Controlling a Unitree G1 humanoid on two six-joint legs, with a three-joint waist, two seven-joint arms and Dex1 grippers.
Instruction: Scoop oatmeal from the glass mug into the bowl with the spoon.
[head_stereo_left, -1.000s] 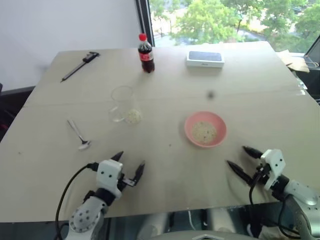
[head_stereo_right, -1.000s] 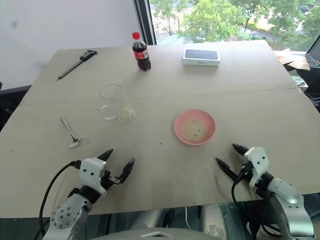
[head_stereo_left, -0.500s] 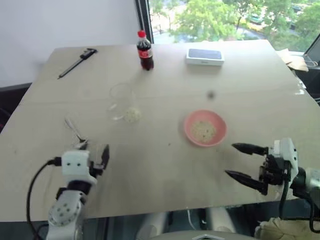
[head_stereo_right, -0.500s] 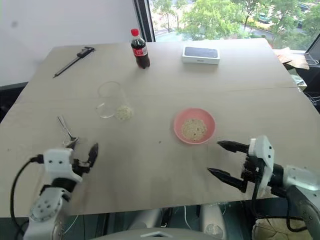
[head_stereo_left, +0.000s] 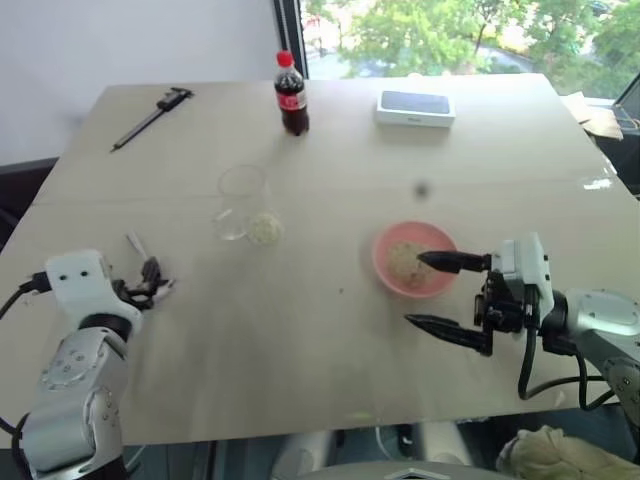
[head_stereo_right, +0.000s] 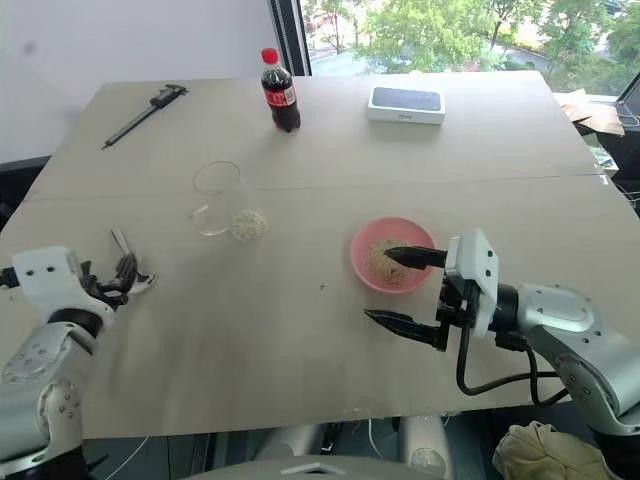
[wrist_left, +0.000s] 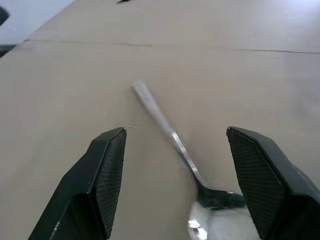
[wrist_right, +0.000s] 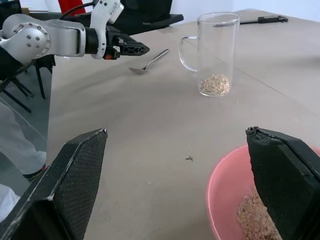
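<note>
The silver spoon (wrist_left: 159, 114) lies flat on the table at the left, handle pointing away. My left gripper (head_stereo_left: 150, 280) is open at its head end, and the left wrist view shows one finger on each side of the spoon without touching it. The glass mug (head_stereo_left: 243, 198) stands upright behind it with a small heap of oatmeal (head_stereo_left: 264, 230) at its bottom. The pink bowl (head_stereo_left: 388, 268) at centre right holds more oatmeal (head_stereo_left: 403, 262). My right gripper (head_stereo_left: 432, 294) is open and turned sideways, one finger over the bowl and one over the table in front of it.
At the far side of the table stand a cola bottle (head_stereo_left: 291, 95) and a white box with a dark top (head_stereo_left: 415, 106). A dark caliper (head_stereo_left: 150, 115) lies at the far left corner. The table's near edge runs just behind both arms.
My left gripper swung left from the near edge to the spoon, and its fingers narrowed a little. My right gripper rose, moved left to the bowl and turned sideways.
</note>
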